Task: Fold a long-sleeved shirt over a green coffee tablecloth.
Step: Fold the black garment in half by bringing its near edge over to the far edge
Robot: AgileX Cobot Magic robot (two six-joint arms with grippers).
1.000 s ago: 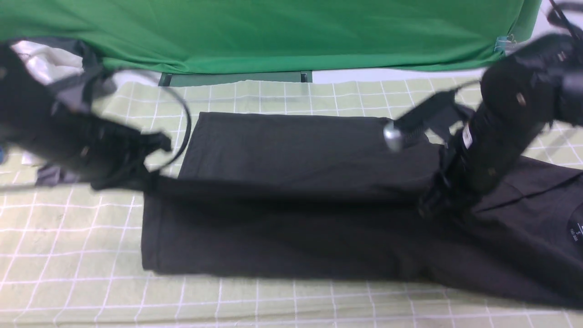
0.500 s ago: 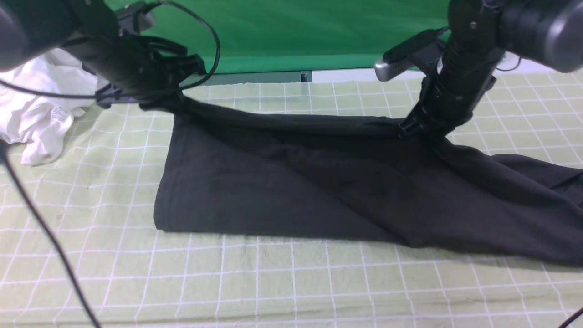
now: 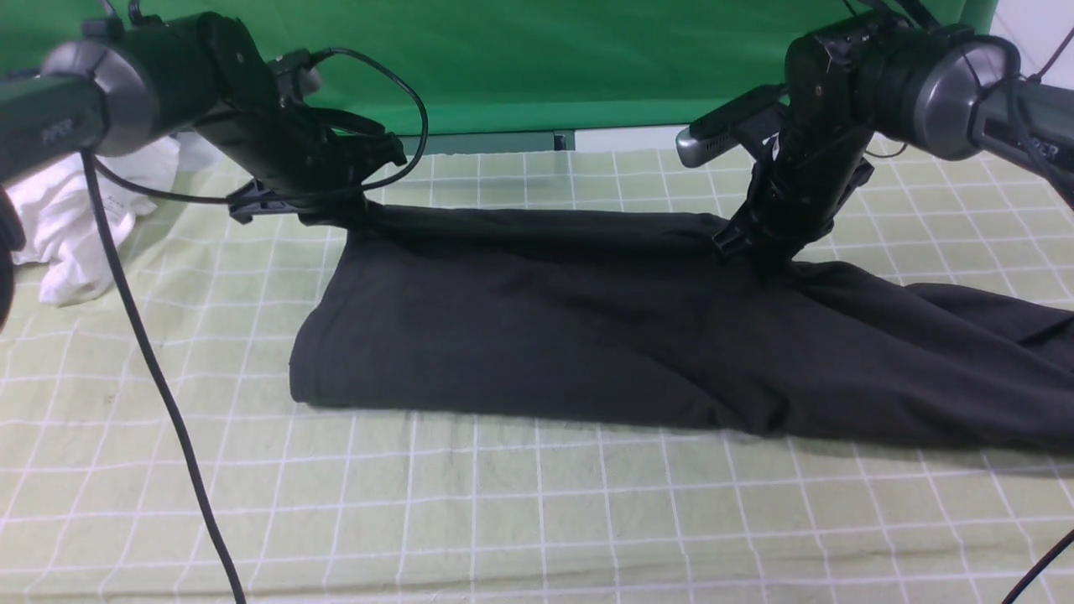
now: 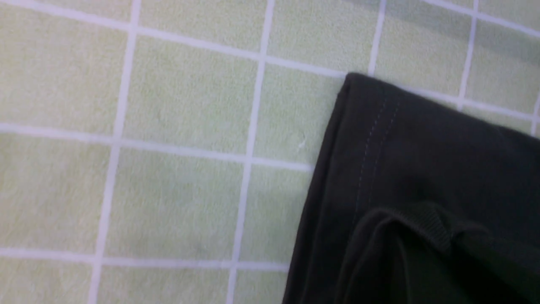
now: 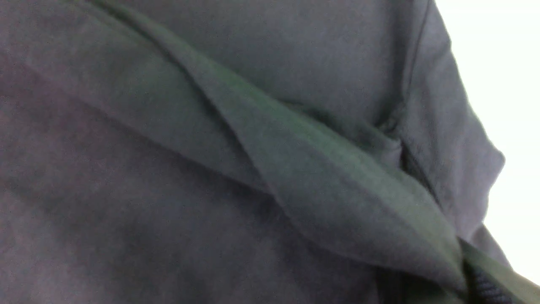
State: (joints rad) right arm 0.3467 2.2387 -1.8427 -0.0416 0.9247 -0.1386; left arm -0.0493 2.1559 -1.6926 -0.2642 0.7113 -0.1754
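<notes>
The shirt point(image 3: 545, 327) lies across the middle of the cloth point(image 3: 503, 503), trailing off toward 3 o'clock; a second ago both arms were low over its middle, and they have since carried the gathered edge back toward 12 o'clock and come down; the left jaws are closed tight on the 10 o'clock corner; the right jaws pinch a ridge of fabric at 1 o'clock; the lengthwise fold looks nearly laid, so release probably comes next.
</notes>
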